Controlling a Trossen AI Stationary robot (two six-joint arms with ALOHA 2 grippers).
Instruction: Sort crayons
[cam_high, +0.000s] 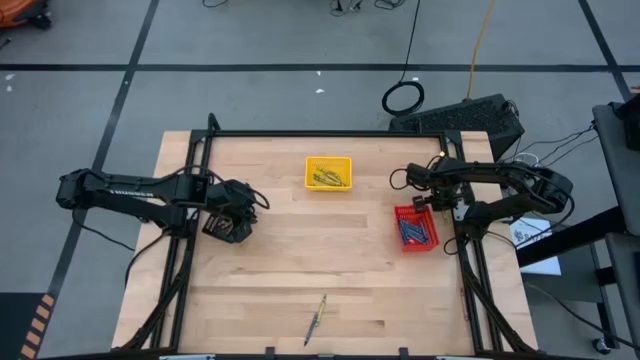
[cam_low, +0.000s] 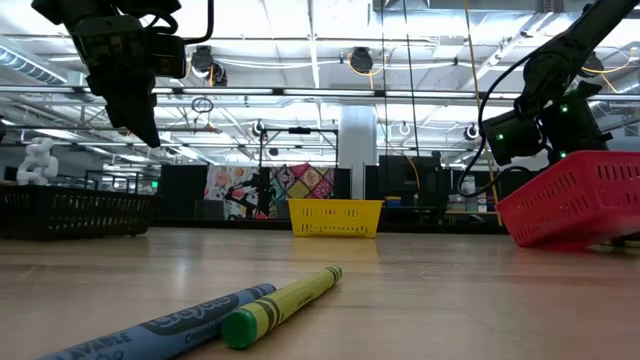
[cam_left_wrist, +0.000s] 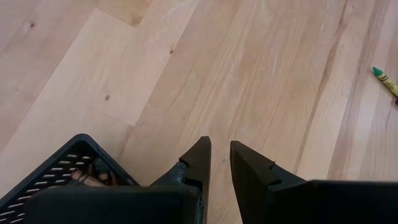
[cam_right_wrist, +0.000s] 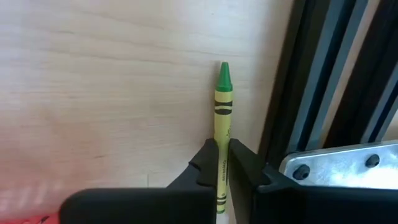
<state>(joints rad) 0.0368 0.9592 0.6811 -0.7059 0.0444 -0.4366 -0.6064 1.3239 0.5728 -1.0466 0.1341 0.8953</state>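
My right gripper (cam_right_wrist: 219, 167) is shut on a yellow-green crayon (cam_right_wrist: 222, 106) with a green tip, close to the table's right edge and just beyond the red tray (cam_high: 415, 228). That tray holds blue crayons. My left gripper (cam_left_wrist: 221, 158) hangs above the table at the left, beside the black tray (cam_left_wrist: 65, 175). Its fingers stand a little apart with nothing between them. Brown crayons lie in the black tray. A blue crayon (cam_low: 170, 325) and a yellow-green one (cam_low: 285, 298) lie side by side on the wood near the front edge (cam_high: 317, 318). My right gripper pinches the crayon's paper-wrapped shaft (cam_right_wrist: 222, 146), toward its blunt back end, between its two fingers (cam_right_wrist: 205, 165). They come steeply from above, one on each long side. The crayon appears to lie on the wood, its green tip (cam_right_wrist: 224, 74) pointing away from the fingers.
A black frame rail (cam_right_wrist: 311, 81) runs right beside the held crayon. The yellow tray (cam_high: 328, 172) with yellow-green crayons stands at the far middle. Bare wood stretches across the table's middle (cam_high: 320, 250).
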